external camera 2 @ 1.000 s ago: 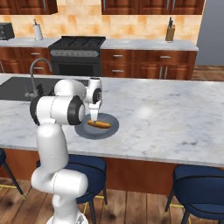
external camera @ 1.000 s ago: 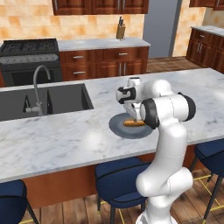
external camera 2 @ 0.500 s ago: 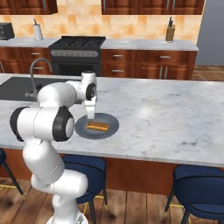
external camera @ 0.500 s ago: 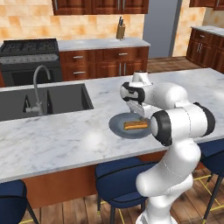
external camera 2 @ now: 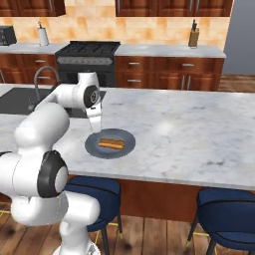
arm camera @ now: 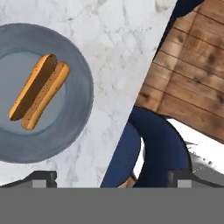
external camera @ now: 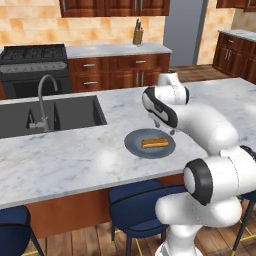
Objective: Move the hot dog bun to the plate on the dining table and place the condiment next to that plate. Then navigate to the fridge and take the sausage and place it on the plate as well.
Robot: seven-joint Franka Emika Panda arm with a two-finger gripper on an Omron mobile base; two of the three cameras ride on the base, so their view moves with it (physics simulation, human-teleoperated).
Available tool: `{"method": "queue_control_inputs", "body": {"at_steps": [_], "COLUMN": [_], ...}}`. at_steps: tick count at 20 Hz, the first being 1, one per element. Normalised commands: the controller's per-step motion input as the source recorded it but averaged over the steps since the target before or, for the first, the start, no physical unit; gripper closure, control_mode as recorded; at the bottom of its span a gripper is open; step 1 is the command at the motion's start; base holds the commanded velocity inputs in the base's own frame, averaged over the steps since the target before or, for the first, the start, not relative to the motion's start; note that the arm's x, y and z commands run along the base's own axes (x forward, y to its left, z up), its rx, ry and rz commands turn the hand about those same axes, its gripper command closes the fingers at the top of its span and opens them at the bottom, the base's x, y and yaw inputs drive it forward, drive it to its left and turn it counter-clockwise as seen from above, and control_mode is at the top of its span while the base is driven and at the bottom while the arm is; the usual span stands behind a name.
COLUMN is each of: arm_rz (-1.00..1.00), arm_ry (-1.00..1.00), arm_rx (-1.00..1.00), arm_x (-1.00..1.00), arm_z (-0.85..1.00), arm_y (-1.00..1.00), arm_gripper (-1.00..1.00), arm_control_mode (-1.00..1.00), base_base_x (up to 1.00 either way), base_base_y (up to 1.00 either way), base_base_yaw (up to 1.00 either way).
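The hot dog bun (external camera: 155, 143) (external camera 2: 111, 144) (arm camera: 39, 92) lies on the dark grey-blue plate (external camera: 132, 145) (external camera 2: 127, 145) (arm camera: 81, 111) on the dining table (external camera: 75, 160) (external camera 2: 189, 129), near its front edge. My gripper (external camera: 169, 129) (external camera 2: 95, 130) (arm camera: 113, 178) hangs above the plate's side, pointing down. It is open and empty, and its fingertips (arm camera: 43, 177) stand wide apart. In the hand view the bun lies up and to the left of them. The condiment and the sausage are out of view.
A dark sink (external camera: 50, 115) with a curved tap (external camera: 42, 92) is set in the table left of the plate. Blue stools (external camera: 140, 205) (external camera 2: 226, 209) stand under the front edge. Behind are a stove (external camera 2: 87, 50), wood cabinets and the grey fridge (external camera: 184, 30).
The arm has folded round, its elbow swinging outward, and the hand has drifted from over the bun toward the table's front edge. The bun stays on the plate.
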Motion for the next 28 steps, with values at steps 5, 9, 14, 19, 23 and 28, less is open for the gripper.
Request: {"method": "queue_control_inputs", "body": {"at_steps": [5,9,14,19,23,28], "arm_rz": [0.23,0.36,0.35,0.3,0.22,0.05], "arm_ry": [0.01,-0.14,-0.28,-0.41,-0.52,-0.17], "arm_rx": [-0.02,0.0,0.0,0.0,-0.03,-0.01], "arm_x": [-0.97,-1.0,-0.95,-0.96,-0.62,-0.21], "arm_z": [0.34,0.25,0.53,0.36,0.36,0.05], "arm_y": [0.0,0.0,0.0,-0.01,0.0,0.01], "arm_gripper": [-1.0,-1.0,-1.0,-1.0,-1.0,-1.0], "arm_control_mode": [-1.0,-1.0,-1.0,-1.0,-1.0,-1.0], "base_base_x": [0.0,0.0,0.0,0.0,0.0,0.0], "base_base_y": [0.0,0.0,0.0,0.0,0.0,0.0], "base_base_yaw": [0.0,0.0,0.0,0.0,0.0,0.0]}}
